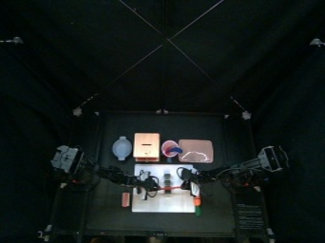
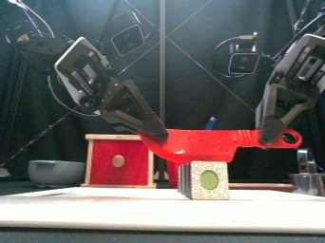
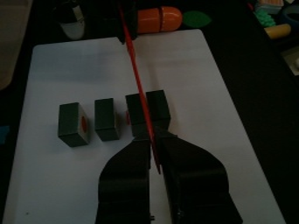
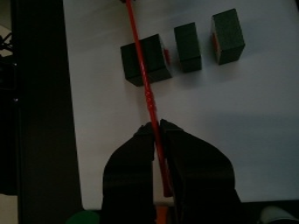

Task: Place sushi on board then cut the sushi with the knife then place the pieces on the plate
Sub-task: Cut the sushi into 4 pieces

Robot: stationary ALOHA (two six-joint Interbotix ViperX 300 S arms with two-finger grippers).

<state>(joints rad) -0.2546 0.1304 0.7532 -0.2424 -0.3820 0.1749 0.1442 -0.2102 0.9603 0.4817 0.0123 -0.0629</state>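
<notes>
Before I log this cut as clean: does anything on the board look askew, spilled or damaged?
Nothing stands out. The left gripper and right gripper each grip one end of the red knife, held level over the wider sushi block. Two cut pieces stand beside it on the white board, slightly apart.

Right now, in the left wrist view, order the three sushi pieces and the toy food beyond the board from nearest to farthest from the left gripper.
1. Sushi block under the red knife, just ahead of the left gripper.
2. Middle sushi piece, beside that block.
3. Outer sushi piece, at the row's end.
4. Orange toy food, past the white board's far end.
</notes>
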